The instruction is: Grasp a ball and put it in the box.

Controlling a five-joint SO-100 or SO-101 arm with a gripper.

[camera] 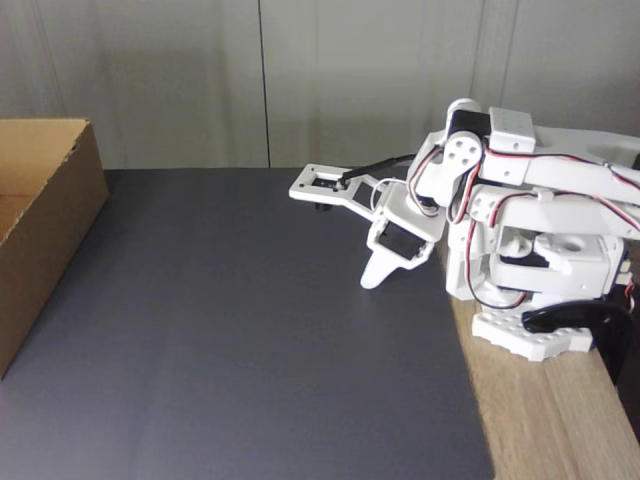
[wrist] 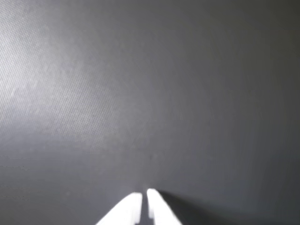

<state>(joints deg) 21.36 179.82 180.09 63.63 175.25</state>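
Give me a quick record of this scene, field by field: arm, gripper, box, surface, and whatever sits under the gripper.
arm: white, folded low at the right of the fixed view
gripper: tip pointing down at the mat, fingers nearly together, holding nothing
box: brown cardboard, open top, left edge of the fixed view
surface: dark mat laid on a wooden table
under gripper: bare mat

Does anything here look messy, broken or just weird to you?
Nothing stands out. The white two-finger gripper hangs folded over the dark grey mat, fingers nearly together. The brown cardboard box sits upright at the mat's left edge in the fixed view.
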